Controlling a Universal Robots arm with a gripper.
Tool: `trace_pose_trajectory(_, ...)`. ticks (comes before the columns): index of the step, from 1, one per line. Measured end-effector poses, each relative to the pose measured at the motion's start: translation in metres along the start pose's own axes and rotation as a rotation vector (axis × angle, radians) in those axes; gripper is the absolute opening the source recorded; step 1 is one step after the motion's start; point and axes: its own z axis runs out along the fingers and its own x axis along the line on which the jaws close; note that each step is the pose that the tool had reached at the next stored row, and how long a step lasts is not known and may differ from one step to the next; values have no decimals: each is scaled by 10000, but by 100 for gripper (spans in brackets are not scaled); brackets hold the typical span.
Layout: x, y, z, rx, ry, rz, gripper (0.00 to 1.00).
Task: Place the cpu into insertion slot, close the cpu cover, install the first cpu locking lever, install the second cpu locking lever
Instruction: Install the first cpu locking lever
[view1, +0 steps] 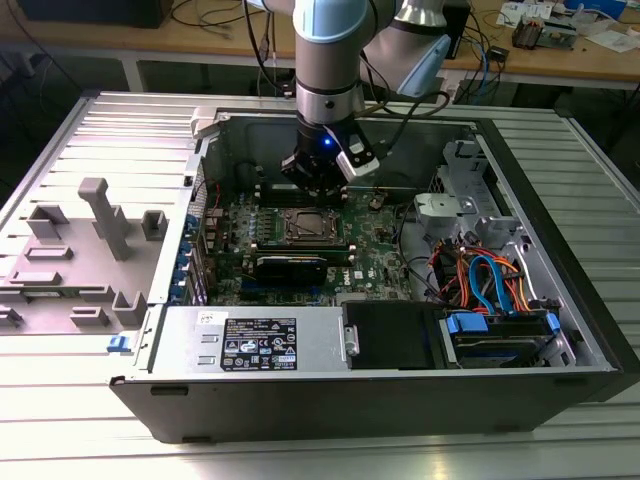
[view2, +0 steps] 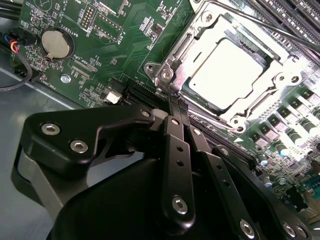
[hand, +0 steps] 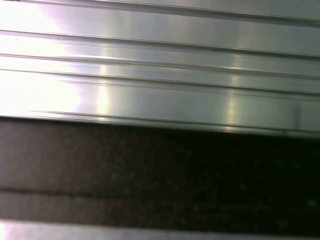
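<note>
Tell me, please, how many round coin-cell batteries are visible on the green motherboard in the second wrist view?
1. The coin-cell battery sits in a round holder on the motherboard, away from the cpu and its silvery socket frame. Others may be hidden behind the gripper.

The cpu shows a dull, smooth silver-grey metal top, framed by the shinier stamped metal of the cpu cover. Beside it, the circuit board looks glossy green (lacquered), and the gripper matt black.
</note>
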Motion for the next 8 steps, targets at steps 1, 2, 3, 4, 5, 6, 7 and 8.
trace_pose_trajectory(1, 0, 0, 2, 0, 0, 0, 11)
trace_pose_trajectory(2, 0, 0, 6, -1, -1, 1, 11)
trace_pose_trajectory(3, 0, 0, 14, -1, -1, 0, 11)
trace_pose_trajectory(4, -1, 0, 17, 0, 0, 1, 11)
trace_pose_trajectory(5, -2, 1, 20, 2, 1, 2, 11)
trace_pose_trajectory(6, -3, 1, 22, 2, 1, 3, 11)
trace_pose_trajectory(7, -3, 1, 24, 1, 1, 3, 11)
trace_pose_trajectory(8, -4, 1, 26, 1, 0, 0, 11)
